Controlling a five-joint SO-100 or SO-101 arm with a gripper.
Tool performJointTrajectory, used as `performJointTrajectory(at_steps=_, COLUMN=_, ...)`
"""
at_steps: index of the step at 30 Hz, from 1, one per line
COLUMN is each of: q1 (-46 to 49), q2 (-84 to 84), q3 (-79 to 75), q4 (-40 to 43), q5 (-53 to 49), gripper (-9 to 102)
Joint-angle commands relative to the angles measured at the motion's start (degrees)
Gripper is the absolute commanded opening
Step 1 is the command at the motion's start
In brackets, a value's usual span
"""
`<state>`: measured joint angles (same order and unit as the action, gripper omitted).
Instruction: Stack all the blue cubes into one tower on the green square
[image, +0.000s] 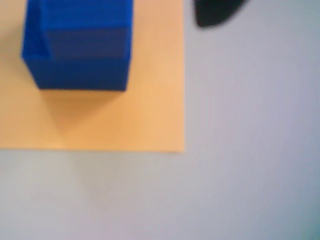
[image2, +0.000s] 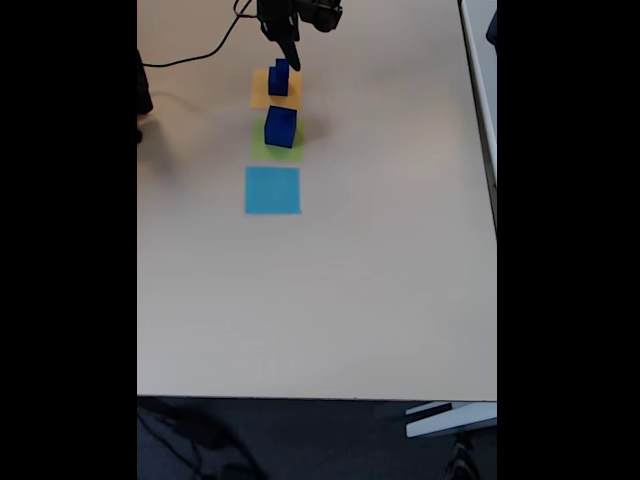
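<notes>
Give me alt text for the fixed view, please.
A large dark-blue cube sits on a lime-green paper square, with smaller blue cubes on an orange-yellow square beyond it. A light-blue square lies nearer, and the black gripper hangs above.

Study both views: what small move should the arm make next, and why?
Probably lower the gripper around the small blue cubes. They sit on the orange square, while the large blue cube already rests on the green square. The gripper hangs just above them; whether its jaws are open is unclear.
</notes>
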<state>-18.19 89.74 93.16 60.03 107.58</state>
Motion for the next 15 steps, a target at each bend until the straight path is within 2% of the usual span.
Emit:
performJointTrajectory(at_steps=1, q1=-1.0, q2=-0.1, q3=0.0, q4=-1.0, q5=0.8, gripper=30)
performJointTrajectory(at_steps=15, q1=-0.5, q2=-0.4, q3=4.2, q4=-1.8, q5=-1.9, gripper=27)
